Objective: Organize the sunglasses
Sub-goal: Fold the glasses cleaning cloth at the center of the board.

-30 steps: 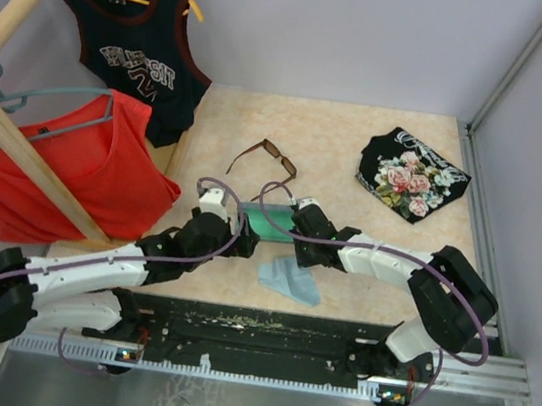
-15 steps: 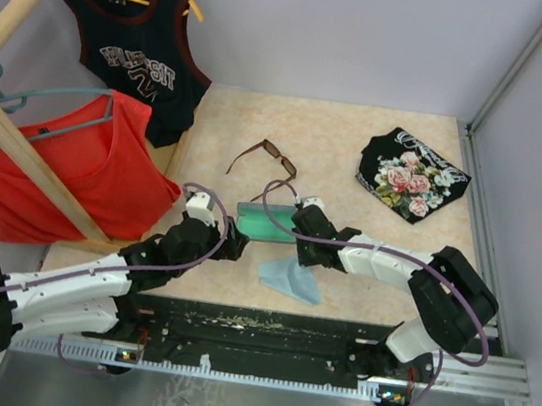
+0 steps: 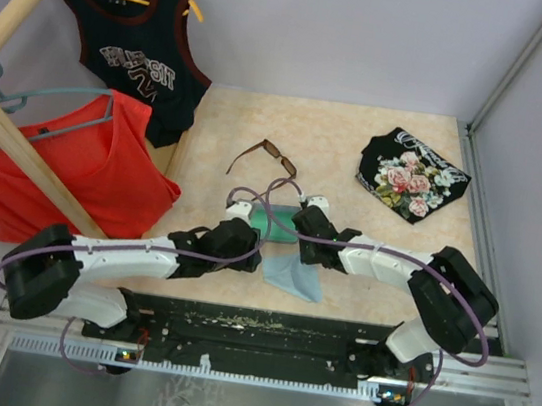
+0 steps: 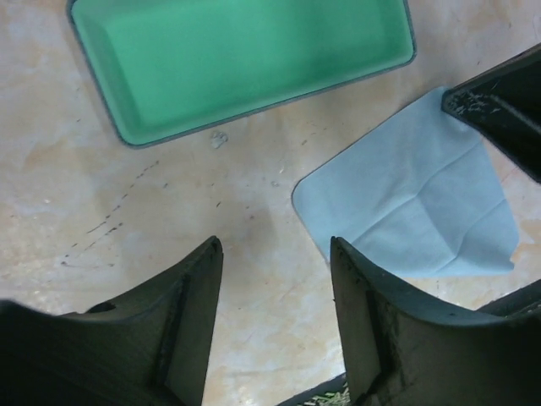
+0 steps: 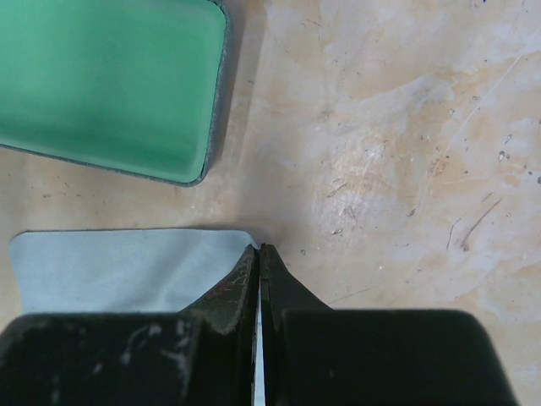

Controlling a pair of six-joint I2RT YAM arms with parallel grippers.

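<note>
In the right wrist view, the green-lined case (image 5: 101, 85) is cut off by the top and left edges. The light blue cloth (image 5: 110, 271) is partly hidden behind the right gripper (image 5: 259, 249), and whether its edge is pinched there cannot be told. Ahead of the left gripper (image 4: 275, 247), the case's far rim is cropped. From above, the case is partly covered by both arms.

- We see an open, green-lined oblong case (image 4: 245, 59) on the beige tabletop (image 3: 361, 135).
- Just beside it, a flat light blue square cloth (image 4: 418, 211).
- Well apart, a folded black floral garment (image 3: 412, 175).
</note>
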